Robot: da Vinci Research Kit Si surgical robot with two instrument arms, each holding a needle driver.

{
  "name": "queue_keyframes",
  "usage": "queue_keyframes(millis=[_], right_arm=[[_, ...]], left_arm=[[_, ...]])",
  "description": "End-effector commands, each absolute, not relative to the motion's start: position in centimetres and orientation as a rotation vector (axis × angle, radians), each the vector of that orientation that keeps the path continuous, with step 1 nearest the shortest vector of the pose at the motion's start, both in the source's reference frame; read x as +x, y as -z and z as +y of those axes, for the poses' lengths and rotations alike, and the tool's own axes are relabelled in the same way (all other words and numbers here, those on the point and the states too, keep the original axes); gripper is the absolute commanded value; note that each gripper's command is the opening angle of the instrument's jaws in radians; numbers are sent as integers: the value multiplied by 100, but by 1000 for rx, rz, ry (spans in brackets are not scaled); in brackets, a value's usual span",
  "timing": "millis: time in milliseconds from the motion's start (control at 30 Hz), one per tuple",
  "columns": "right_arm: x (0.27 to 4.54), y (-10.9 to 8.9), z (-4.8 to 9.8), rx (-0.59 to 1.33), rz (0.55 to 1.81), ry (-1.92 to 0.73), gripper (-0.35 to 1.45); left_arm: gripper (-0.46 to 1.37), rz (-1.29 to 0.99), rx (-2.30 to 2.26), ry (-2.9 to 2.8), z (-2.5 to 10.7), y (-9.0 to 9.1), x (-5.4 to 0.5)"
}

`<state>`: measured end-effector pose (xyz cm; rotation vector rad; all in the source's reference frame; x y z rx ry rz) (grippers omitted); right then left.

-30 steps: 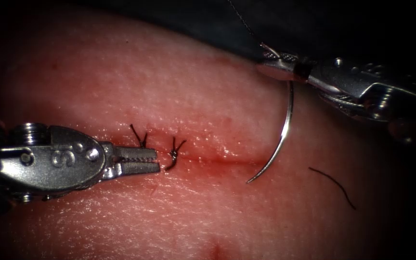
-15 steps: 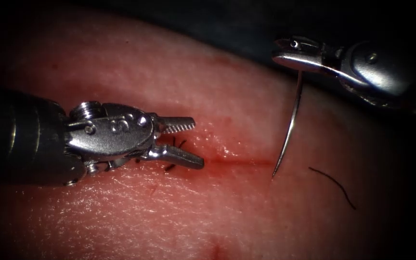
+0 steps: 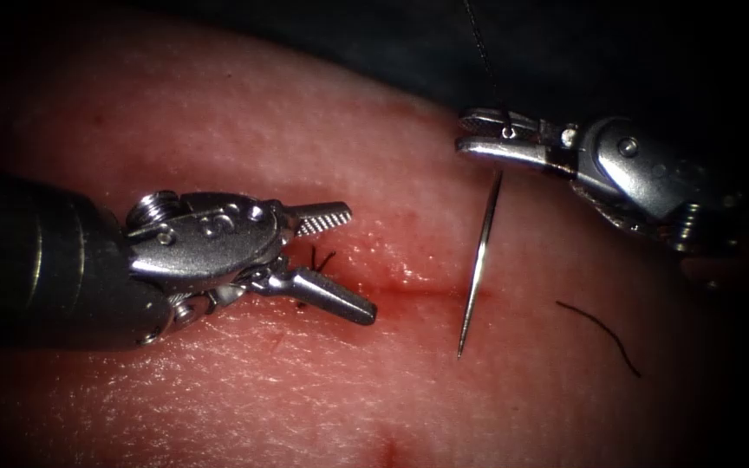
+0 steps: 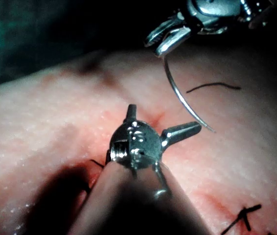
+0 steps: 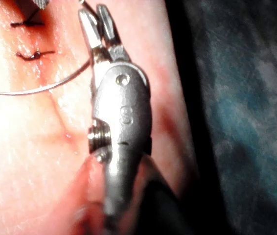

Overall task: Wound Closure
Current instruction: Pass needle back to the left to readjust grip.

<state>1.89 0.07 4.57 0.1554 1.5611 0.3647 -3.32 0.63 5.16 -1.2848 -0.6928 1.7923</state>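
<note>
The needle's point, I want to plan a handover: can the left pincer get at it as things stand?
Probably yes: the left pincer is open and holds nothing, and bare tissue lies between it and the needle, held near its tail by the right pincer.

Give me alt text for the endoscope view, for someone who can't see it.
The right tool holds the curved needle near its thread end, its point hanging over the tissue, below the cut, not in it. The left tool, jaws open and empty, sits by two tied stitches; a loose thread piece lies at right.

Left gripper (image 3: 348, 260) agape (right gripper (image 3: 470, 134) clamped)
</note>
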Motion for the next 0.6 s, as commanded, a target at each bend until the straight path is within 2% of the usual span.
queue_keyframes(millis=[33, 133, 200, 600], right_arm=[[191, -456, 7, 152, 1576, -371, -35], [194, -451, 8, 157, 1597, -385, -35], [196, -447, 10, 160, 1603, -392, -35], [227, -426, 12, 184, 1643, -405, -35]], left_arm=[[114, -684, -1284, -1789, 64, -518, -335], [127, -696, -1287, -1776, 69, -521, -343], [128, -695, -1294, -1765, 71, -524, -347], [116, -794, -1323, -1582, 58, -538, -369]])
